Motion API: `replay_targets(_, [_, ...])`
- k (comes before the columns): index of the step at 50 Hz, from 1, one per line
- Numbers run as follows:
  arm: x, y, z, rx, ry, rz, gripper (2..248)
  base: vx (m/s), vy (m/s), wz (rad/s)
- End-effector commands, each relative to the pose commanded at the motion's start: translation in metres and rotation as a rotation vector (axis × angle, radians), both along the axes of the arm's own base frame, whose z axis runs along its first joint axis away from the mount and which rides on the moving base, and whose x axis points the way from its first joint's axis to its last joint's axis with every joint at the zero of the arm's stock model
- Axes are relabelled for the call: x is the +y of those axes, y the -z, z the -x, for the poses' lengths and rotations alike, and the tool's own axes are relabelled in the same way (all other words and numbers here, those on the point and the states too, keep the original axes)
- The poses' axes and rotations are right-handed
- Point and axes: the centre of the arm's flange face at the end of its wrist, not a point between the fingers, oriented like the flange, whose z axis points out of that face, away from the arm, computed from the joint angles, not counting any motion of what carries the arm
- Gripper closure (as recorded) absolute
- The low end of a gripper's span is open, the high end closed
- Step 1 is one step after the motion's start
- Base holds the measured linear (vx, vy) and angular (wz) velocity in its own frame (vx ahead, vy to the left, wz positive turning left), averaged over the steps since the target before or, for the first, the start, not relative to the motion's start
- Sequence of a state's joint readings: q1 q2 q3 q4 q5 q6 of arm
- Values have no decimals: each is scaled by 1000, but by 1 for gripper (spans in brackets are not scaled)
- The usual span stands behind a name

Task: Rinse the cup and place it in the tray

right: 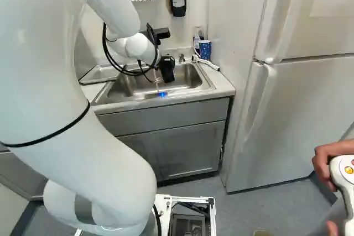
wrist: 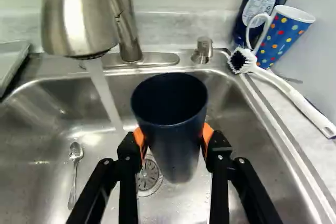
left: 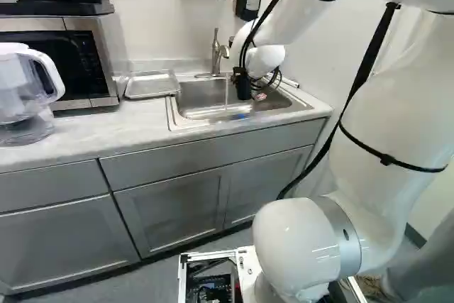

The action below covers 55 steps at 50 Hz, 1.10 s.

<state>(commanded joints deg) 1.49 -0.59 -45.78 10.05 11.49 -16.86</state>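
A pale bench (left: 76, 133) runs along the wall over grey cabinets, with a metal sink (wrist: 31, 129) set into it and a microwave (left: 89, 62) at the left of the left base view. Your fingers (wrist: 129, 153) are pinching the dark blue cup (wrist: 176, 150), an orange pad against each side, and hold it above the sink, near the drain (wrist: 148, 176), roughly upright with its mouth open. Just beside it the faucet (wrist: 79, 19) pours a stream of water (wrist: 106, 95) that passes the cup instead of going into it. Below, a spoon (wrist: 74, 174) lies on the sink floor; across the cup from the stream, a brush (wrist: 286, 88) and a dotted cup (wrist: 283, 32) sit by the rim. The tray (left: 151, 85) lies on the bench between microwave and sink, with no cup in it

You look to be at the rinsing step. Next, you likely need to ease the cup sideways under the faucet, keeping its rim clear of the spout, then tip it out over the sink before carrying it to the tray
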Motion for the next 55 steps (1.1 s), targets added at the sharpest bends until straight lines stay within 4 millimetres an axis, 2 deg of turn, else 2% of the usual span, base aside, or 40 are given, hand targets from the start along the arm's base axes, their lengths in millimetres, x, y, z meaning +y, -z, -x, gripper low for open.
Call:
replay_targets(15, [23,4,8,46,-106,54,128,0,0,0])
replay_targets(31, [47,7,14,91,-132,1,128,0,0,0])
replay_targets(42, [48,7,14,100,-78,-77,128,0,0,0])
replay_targets(55, [48,7,14,100,-78,-77,128,0,0,0])
